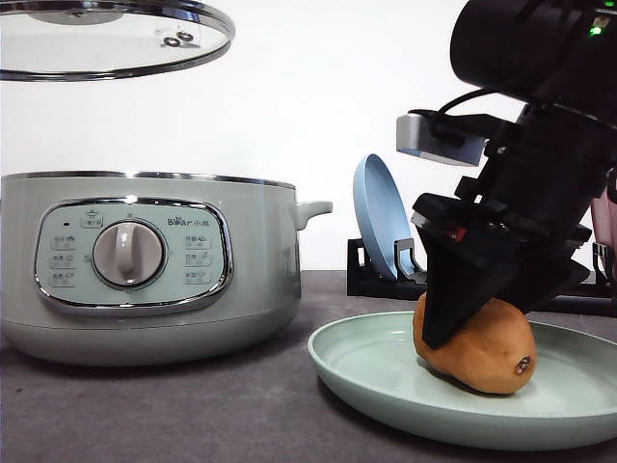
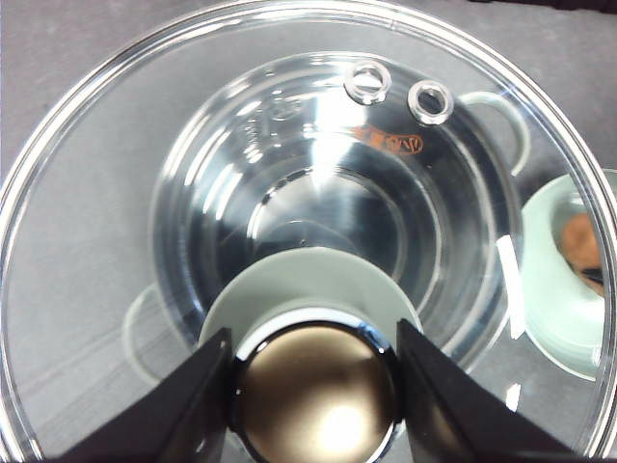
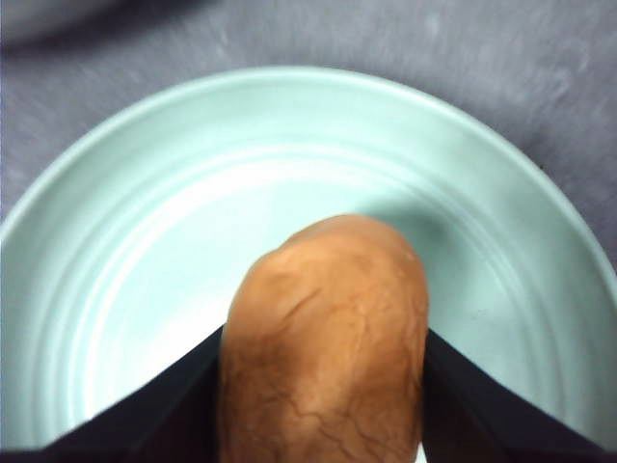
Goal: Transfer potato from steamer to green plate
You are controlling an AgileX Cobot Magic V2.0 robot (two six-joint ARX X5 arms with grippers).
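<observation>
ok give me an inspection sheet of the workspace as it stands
surface: dark grey table, bare in front
job's things: potato on the green plate; steamer open, its glass lid held up above it
clutter: blue plate upright in a black rack
grippers: right claw shut on the potato; left claw shut on the lid knob
cables: black cable on the right arm
surroundings: white wall

left gripper (image 2: 313, 386) clamps lid knob (image 2: 316, 391); steamer (image 2: 318, 222) below
</observation>
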